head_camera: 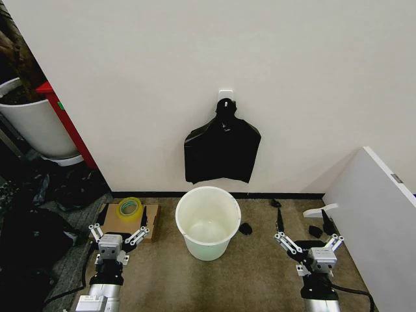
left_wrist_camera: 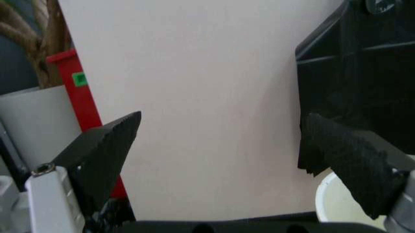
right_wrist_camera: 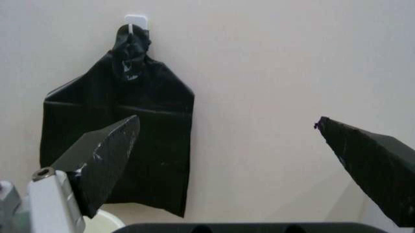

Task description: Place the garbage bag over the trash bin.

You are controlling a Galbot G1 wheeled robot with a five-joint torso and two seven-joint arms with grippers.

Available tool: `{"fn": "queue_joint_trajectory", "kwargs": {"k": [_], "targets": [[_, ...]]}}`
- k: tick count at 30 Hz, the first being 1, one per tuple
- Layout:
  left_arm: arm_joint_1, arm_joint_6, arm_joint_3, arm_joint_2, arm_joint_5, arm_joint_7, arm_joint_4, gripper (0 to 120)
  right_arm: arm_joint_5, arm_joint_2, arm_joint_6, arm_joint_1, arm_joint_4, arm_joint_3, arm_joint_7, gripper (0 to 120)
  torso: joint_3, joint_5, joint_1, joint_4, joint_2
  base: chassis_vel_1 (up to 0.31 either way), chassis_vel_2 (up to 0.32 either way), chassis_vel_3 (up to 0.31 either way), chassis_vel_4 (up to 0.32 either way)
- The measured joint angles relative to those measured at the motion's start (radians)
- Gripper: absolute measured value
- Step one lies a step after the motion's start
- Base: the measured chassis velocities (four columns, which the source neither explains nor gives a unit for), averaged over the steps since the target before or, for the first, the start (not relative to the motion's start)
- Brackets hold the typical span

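Nearest the camera, at the lower edge of the head view, both arms are held high over the brown floor. The left gripper (head_camera: 119, 232) sits at lower left with its fingers spread wide and nothing between them. The right gripper (head_camera: 310, 244) mirrors it at lower right, also spread and empty; the pose looks like a ready stance ahead of a reach. Between them, at lower centre, the trash bin (head_camera: 208, 221) stands upright on the floor with its mouth open and its inside bare, so no liner is on it yet. Left of the bin a roll of yellow tape (head_camera: 129, 208) lies on a piece of cardboard (head_camera: 128, 222), and some small dark bits are scattered to the bin's right. Farther back, straight above the bin in the frame, the garbage bag (head_camera: 221, 151) hangs flat against the pale wall from a small white hook (head_camera: 225, 95), bunched at its top and fanning out below, its lower edge just above the bin's rim. Hanging there probably keeps it within reach of either arm. The right wrist view shows the bag (right_wrist_camera: 120, 136) off to the left. At far left stands a large white pot (head_camera: 36, 123).
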Motion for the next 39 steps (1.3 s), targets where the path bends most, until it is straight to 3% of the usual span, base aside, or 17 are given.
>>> {"fn": "queue_joint_trajectory", "kwargs": {"k": [3, 9, 13, 14, 16, 17, 20, 26, 29, 39], "targets": [[-0.014, -0.007, -0.010, -0.028, -0.013, 0.005, 0.019, 100, 0.026, -0.020, -0.008, 0.039, -0.070, -0.006, 0.006, 100, 0.000, 0.0001, 0.000, 0.0000, 0.000, 0.000, 0.000, 0.000, 0.000], [-0.047, -0.014, 0.000, -0.021, -0.027, 0.021, 0.039, 100, 0.142, -0.083, -0.089, 0.111, -0.105, -0.033, 0.000, 100, 0.000, 0.0000, 0.000, -0.0001, 0.000, 0.000, 0.000, 0.000, 0.000], [-0.049, -0.017, 0.020, -0.013, -0.036, 0.046, 0.042, 100, 0.377, -0.153, -0.176, 0.234, -0.157, -0.079, -0.051, 100, 0.000, 0.0002, 0.000, -0.0002, 0.000, 0.000, 0.000, 0.000, 0.000], [-0.049, -0.017, 0.020, -0.013, -0.036, 0.046, 0.042, 100, 0.377, -0.153, -0.176, 0.234, -0.157, -0.079, -0.051, 100, 0.000, 0.0002, 0.000, -0.0002, 0.000, 0.000, 0.000, 0.000, 0.000], [-0.045, -0.017, 0.031, -0.007, -0.047, 0.061, 0.042, 100, 0.536, -0.197, -0.245, 0.325, -0.170, -0.092, -0.114, 100, 0.000, 0.0003, 0.000, 0.0003, 0.000, 0.000, 0.000, 0.000, 0.000], [-0.045, -0.017, 0.031, -0.007, -0.047, 0.061, 0.042, 100, 0.536, -0.197, -0.245, 0.325, -0.170, -0.092, -0.114, 100, 0.000, 0.0003, 0.000, 0.0003, 0.000, 0.000, 0.000, 0.000, 0.000], [-0.067, -0.012, 0.049, 0.020, -0.068, 0.092, 0.062, 100, 0.684, -0.238, -0.303, 0.438, -0.210, -0.089, -0.235, 100, 0.000, 0.0002, 0.000, -0.0001, 0.000, 0.000, 0.000, 0.000, 0.000], [-0.082, -0.003, 0.057, 0.028, -0.084, 0.102, 0.078, 100, 0.795, -0.269, -0.365, 0.593, -0.284, -0.102, -0.319, 100, 0.000, 0.0000, 0.000, -0.0002, 0.000, 0.000, 0.000, 0.000, 0.000], [-0.072, -0.004, 0.044, 0.013, -0.079, 0.102, 0.079, 100, 0.877, -0.285, -0.418, 0.765, -0.387, -0.154, -0.353, 100, 0.000, 0.0002, 0.000, 0.0003, 0.000, 0.000, 0.000, 0.000, 0.000], [-0.074, -0.010, 0.009, -0.058, -0.051, 0.098, 0.062, 100, 0.961, -0.250, -0.463, 1.005, -0.594, -0.236, -0.384, 100, 0.000, 0.0000, 0.000, 0.0000, 0.000, 0.000, 0.000, 0.000, 0.000]]}}
